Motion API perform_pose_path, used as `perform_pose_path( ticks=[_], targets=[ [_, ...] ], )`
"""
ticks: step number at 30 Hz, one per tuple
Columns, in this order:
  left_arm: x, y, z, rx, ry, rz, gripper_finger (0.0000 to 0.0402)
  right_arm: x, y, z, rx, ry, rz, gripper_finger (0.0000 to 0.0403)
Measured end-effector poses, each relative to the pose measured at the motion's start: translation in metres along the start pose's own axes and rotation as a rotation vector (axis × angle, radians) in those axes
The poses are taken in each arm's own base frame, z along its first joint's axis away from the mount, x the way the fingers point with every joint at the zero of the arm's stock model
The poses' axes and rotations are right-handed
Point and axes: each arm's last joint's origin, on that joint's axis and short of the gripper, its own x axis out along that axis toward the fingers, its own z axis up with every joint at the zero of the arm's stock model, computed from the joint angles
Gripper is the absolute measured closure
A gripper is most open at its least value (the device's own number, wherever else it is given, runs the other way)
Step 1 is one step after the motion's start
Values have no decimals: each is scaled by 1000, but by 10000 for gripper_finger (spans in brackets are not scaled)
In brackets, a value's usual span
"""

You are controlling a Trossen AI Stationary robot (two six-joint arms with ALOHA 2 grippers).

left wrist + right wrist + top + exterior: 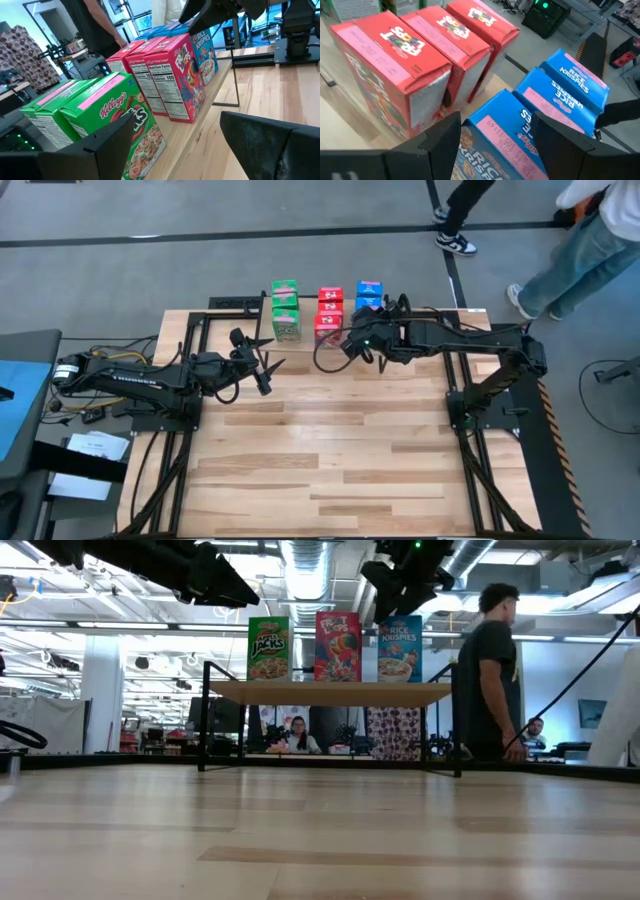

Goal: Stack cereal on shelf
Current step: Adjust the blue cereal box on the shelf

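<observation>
Green [285,310], red [329,313] and blue [369,296] cereal boxes stand upright in three rows on the shelf [330,692] at the table's far edge. The low view shows the front green [268,648], red [338,645] and blue [400,648] boxes on its wooden top. My right gripper [495,145] is open just above the nearest blue box [495,127], one finger to each side, beside the red row [420,60]. My left gripper [268,365] is open and level, short of the green boxes [105,120], with nothing between its fingers.
The shelf's black legs [204,720] stand on the slatted table. A person [490,670] walks behind the shelf, and others' legs [590,250] show beyond the far edge. The near half of the tabletop [320,470] is bare wood.
</observation>
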Motion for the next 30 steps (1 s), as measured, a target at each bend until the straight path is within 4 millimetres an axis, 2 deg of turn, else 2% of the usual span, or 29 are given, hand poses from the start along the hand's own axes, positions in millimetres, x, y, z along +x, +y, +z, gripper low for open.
perform_pose_path(
  ticks=[12,23,30],
  targets=[
    [0,0,0,0,-1,0,113,-1,0,-2,7,8,-21,137],
    [0,0,0,0,-1,0,113,-10,7,-2,0,-14,17,137],
    [0,0,0,-18,-6,-15,113,-29,1,24,65,-84,52,137]
  ],
)
